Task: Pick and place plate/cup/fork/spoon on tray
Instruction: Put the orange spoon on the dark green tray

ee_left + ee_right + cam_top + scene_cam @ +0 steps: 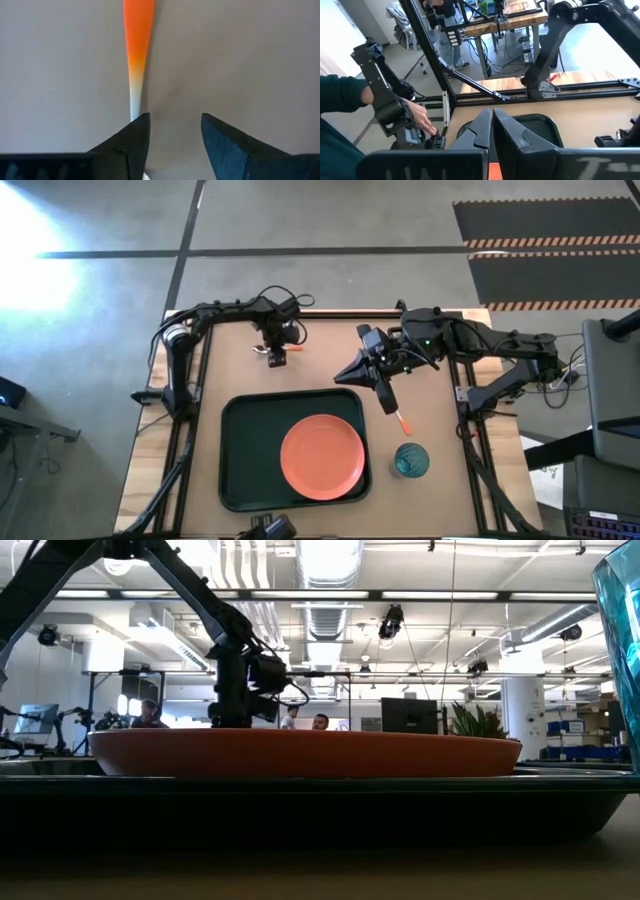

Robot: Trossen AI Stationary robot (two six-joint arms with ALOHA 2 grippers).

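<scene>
No legible text, label, brand, number or sign appears in any view. The floor mat (545,242) with striped orange and black edging carries no lettering. The monitor (408,716) in the room behind the table shows a dark, unreadable face.

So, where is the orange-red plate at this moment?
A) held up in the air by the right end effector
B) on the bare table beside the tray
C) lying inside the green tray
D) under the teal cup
C: in the high view the plate lies flat inside the rim of the tray, while the cup stands apart on the table.
</scene>
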